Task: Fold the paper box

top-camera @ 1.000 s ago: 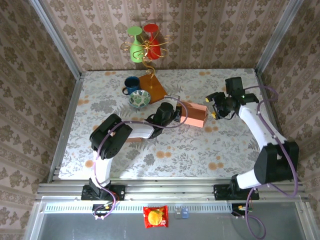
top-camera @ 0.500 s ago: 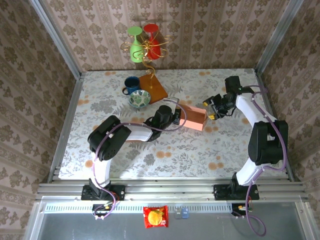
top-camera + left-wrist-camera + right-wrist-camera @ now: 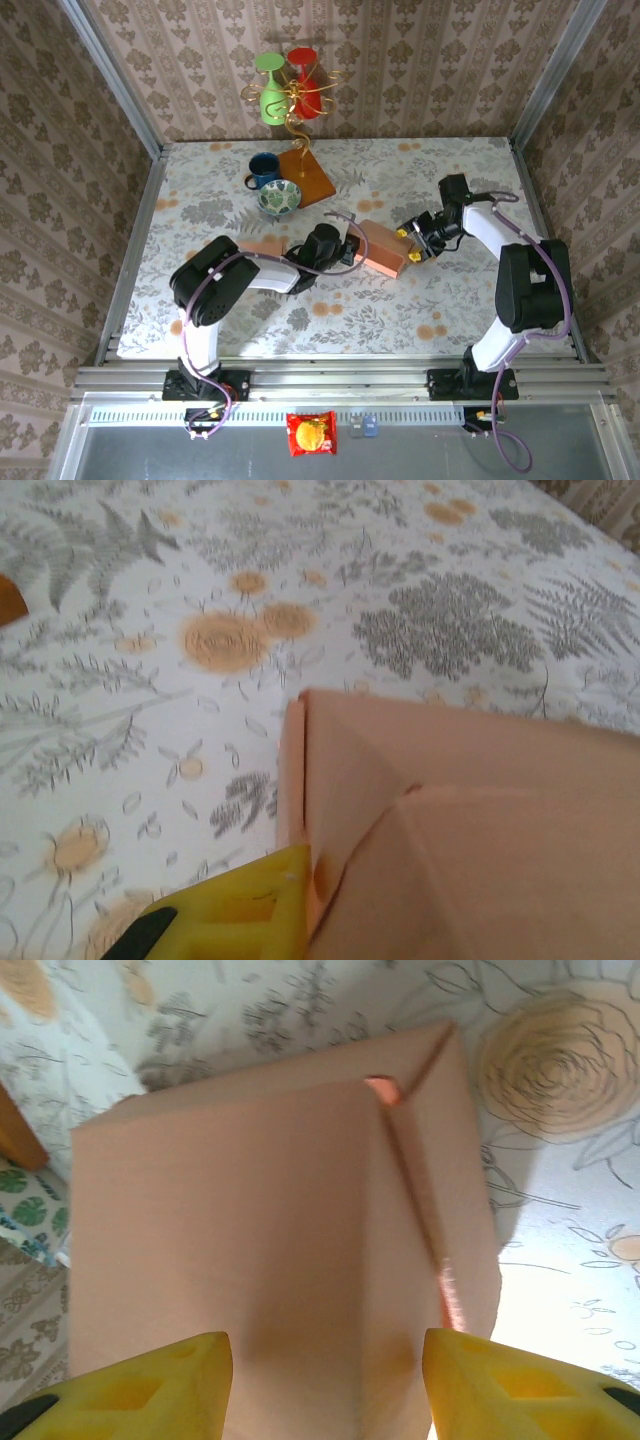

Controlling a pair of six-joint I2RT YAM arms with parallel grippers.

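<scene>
One salmon-pink folded paper box [image 3: 383,257] lies mid-tabletop [image 3: 200,200], and both arms meet at it. The left pincer [image 3: 346,250] is at the box's left end. Its wrist view shows a single yellow finger [image 3: 240,910] touching the box's corner seam, and the pincer stands only slightly open. The right pincer [image 3: 325,1380] is at the box's right end, its jaws well apart over the box's broad face and clamping nothing.

Pressure from either end could skid or twist the light box on the tabletop. A hard push could dent a wall, and the loose flap edge beside the seam looks likely to spring up.

Well beyond the box are one blue mug [image 3: 264,168], one patterned bowl [image 3: 278,198] and one brown wooden board [image 3: 307,175].
</scene>
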